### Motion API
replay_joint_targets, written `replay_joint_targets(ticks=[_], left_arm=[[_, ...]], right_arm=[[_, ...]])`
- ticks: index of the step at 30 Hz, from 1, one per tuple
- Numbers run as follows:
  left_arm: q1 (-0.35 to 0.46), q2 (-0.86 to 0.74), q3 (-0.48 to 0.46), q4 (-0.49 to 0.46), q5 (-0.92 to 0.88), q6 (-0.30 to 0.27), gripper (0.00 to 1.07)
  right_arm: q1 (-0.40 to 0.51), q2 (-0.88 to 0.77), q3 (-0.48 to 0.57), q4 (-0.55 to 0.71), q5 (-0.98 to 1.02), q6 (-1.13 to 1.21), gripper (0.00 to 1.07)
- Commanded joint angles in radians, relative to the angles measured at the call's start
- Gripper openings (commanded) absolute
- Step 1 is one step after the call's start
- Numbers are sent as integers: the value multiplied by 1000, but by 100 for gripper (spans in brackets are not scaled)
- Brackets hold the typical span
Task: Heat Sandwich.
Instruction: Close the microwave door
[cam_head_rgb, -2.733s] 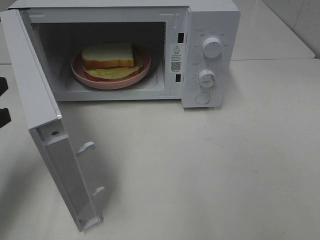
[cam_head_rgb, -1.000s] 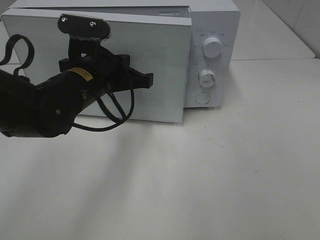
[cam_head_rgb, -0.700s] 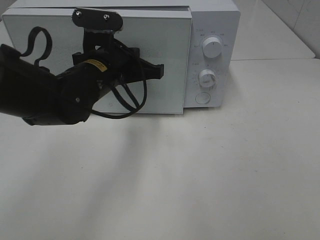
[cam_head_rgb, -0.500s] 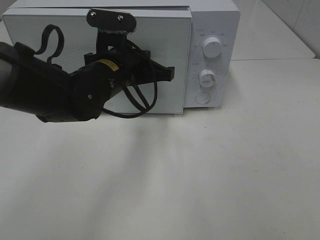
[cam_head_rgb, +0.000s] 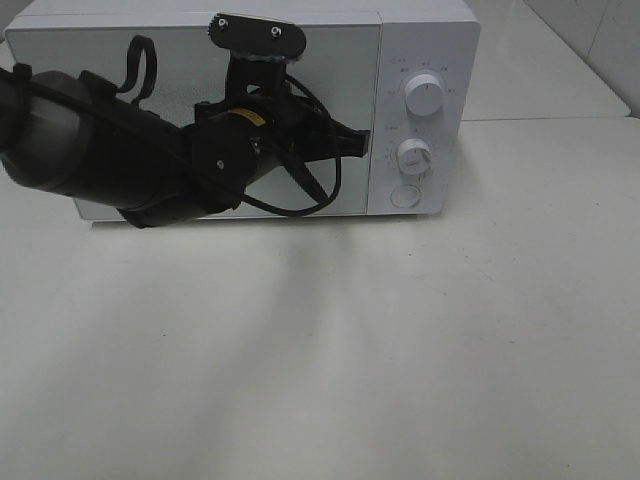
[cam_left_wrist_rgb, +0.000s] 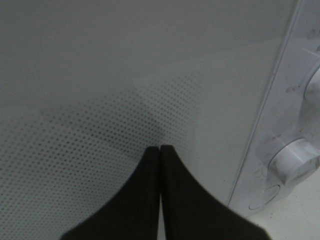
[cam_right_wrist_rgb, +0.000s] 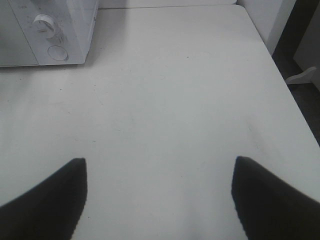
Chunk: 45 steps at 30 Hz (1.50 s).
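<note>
The white microwave (cam_head_rgb: 425, 40) stands at the back of the table with its door (cam_head_rgb: 150, 60) shut. The sandwich is hidden inside it. My left gripper (cam_head_rgb: 362, 145) is shut, with nothing in it, and its tip presses the door's right edge beside the control panel. In the left wrist view the shut fingertips (cam_left_wrist_rgb: 159, 149) touch the dotted door glass (cam_left_wrist_rgb: 100, 125). My right gripper (cam_right_wrist_rgb: 159, 172) is open over bare table, far from the microwave (cam_right_wrist_rgb: 55, 25), and does not show in the exterior view.
Two white dials (cam_head_rgb: 424, 95) (cam_head_rgb: 412, 156) and a round button (cam_head_rgb: 404, 195) sit on the panel right of the door. The dials (cam_left_wrist_rgb: 295, 157) also show in the left wrist view. The white table (cam_head_rgb: 400, 340) spreads in front; its edge (cam_right_wrist_rgb: 287, 85) shows beside the right gripper.
The left arm swept rightward across the microwave front, pushing the door from open to fully shut. The sandwich went out of sight behind it.
</note>
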Motion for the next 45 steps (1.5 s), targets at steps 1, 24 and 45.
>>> replay_joint_targets(ticks=[1,24,45], left_arm=[[25,3,-25,-38,-87,1,0],[-25,-135,129,-45,-16,5,0],[-24,-413,318,0,534,1,101]], right_arm=[[-7,-26,1,-4,-4,-3,76],[-7,-26,1,-4,-4,-3,76],[-7,-26,1,-4,-4,-4,76]])
